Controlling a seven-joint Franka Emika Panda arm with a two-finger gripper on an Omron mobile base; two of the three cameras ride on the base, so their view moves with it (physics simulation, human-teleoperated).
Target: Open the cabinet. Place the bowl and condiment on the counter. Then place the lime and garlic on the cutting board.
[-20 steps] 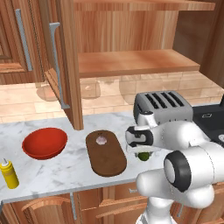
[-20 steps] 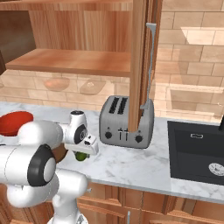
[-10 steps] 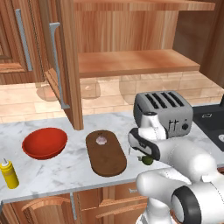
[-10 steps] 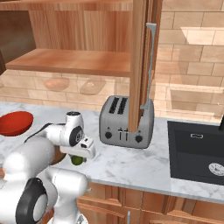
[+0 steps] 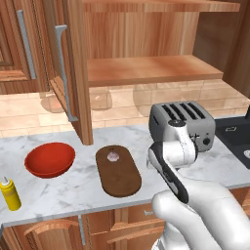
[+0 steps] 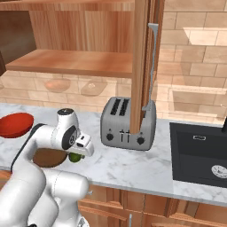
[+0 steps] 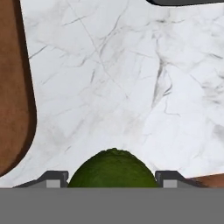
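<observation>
Left base view: the garlic (image 5: 113, 156) lies on the cutting board (image 5: 118, 172).

Right base view: the gripper (image 6: 78, 154) holds the lime (image 6: 75, 157) beside the board.

Hand view: the lime sits between both fingertips (image 7: 54, 178) above the counter (image 7: 131, 78).

The arm is folded low, wrist bent downward. The gripper (image 7: 112, 178) points down twd the surface, its two fingertips (image 7: 53, 178) closed on a lime (image 7: 112, 168) btw them.
</observation>
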